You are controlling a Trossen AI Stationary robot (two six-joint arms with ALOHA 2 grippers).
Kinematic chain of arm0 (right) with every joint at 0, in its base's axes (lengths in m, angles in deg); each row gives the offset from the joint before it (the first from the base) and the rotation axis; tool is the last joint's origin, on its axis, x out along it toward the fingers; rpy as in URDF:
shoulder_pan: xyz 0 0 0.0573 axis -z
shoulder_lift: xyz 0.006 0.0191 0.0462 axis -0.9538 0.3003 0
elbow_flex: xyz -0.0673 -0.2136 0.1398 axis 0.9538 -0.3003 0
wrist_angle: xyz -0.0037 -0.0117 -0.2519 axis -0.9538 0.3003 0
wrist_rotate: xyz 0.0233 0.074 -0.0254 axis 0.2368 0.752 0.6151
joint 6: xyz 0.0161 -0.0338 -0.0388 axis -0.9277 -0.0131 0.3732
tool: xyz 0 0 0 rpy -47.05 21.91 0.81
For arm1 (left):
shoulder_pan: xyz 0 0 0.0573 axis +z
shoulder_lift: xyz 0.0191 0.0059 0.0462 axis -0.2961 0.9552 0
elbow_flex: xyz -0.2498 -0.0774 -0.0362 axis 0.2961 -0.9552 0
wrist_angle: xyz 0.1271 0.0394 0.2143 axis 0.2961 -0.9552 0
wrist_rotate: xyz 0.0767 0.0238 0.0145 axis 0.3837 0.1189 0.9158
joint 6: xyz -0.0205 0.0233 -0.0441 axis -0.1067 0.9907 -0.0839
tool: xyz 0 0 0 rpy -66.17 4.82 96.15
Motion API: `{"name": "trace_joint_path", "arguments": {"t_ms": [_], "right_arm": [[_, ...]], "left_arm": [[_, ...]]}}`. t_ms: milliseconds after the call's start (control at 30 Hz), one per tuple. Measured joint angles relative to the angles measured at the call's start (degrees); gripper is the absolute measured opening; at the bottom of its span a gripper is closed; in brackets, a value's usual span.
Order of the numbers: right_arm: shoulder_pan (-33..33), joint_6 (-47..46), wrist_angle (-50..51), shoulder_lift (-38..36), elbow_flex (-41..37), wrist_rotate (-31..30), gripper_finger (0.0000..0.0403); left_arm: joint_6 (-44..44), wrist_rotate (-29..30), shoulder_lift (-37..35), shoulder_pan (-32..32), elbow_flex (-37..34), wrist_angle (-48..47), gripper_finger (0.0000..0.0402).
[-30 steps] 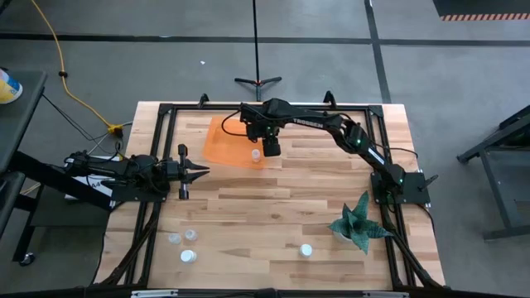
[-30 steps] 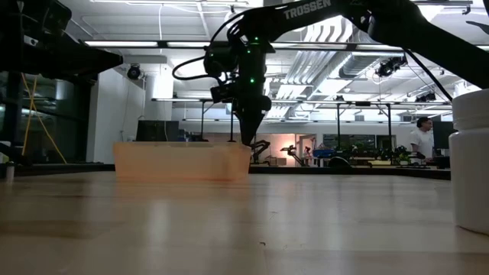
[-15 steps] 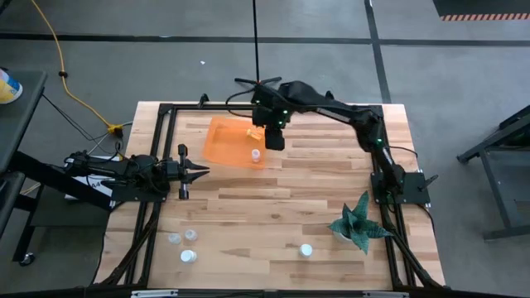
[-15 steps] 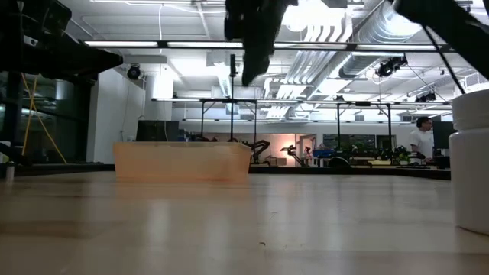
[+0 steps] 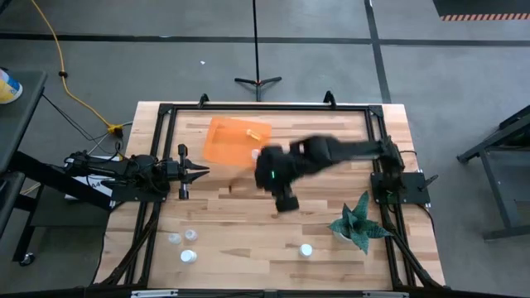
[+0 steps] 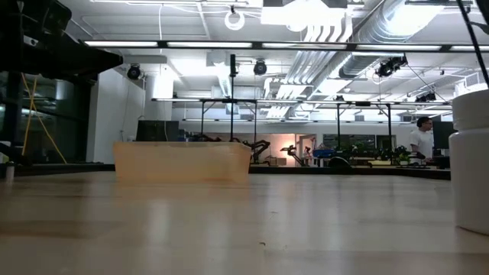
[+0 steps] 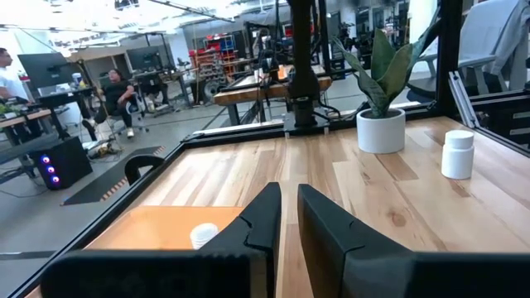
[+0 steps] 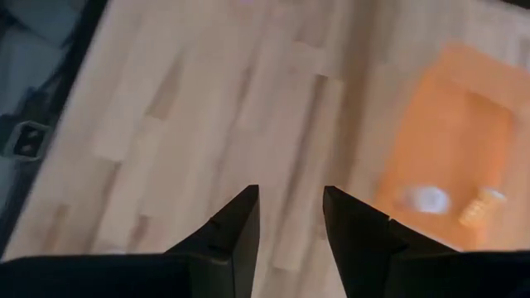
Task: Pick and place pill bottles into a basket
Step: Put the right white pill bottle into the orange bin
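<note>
While four pill bottles point(image 5: 184, 245) are sitting loose along the bottom of the high view, three lower left and one point(image 5: 305, 249) lower centre beside the plant point(image 5: 358, 222), the right gripper point(image 5: 286, 199) is hanging mid-frame, fingers spread and empty. Left gripper point(image 5: 201, 172) is waiting at centre left, nearly pressed together, holding nothing. Basket point(image 5: 224, 134), upper centre, is holding two bottles point(image 5: 254, 155). Mostly undone.

at the upper centre we see a translucent orange basket point(image 5: 233, 139) on the pale striped-wood table point(image 5: 331, 182), whitish pill bottles point(image 5: 184, 246) at lower left, a spiky green plant point(image 5: 361, 223) in a white pot, and black arms.
</note>
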Motion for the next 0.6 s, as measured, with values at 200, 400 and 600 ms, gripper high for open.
{"name": "trace_joint_path", "arguments": {"t_ms": [200, 400, 600], "right_arm": [[-10.0, -4.2, -5.0, 0.0, -7.9, -6.8, 0.0126], [-14.9, -14.1, -6.0, 0.1, -17.7, -7.2, 0.0126], [-17.5, -21.5, -5.9, 0.1, -24.6, -8.3, 0.0128]], "left_arm": [[0.0, 0.0, 0.0, 0.0, 0.0, 0.0, 0.0079], [0.0, 0.0, 0.0, 0.0, 0.0, 0.0, 0.0079], [0.0, 0.0, 0.0, 0.0, 0.0, 0.0, 0.0079]]}}
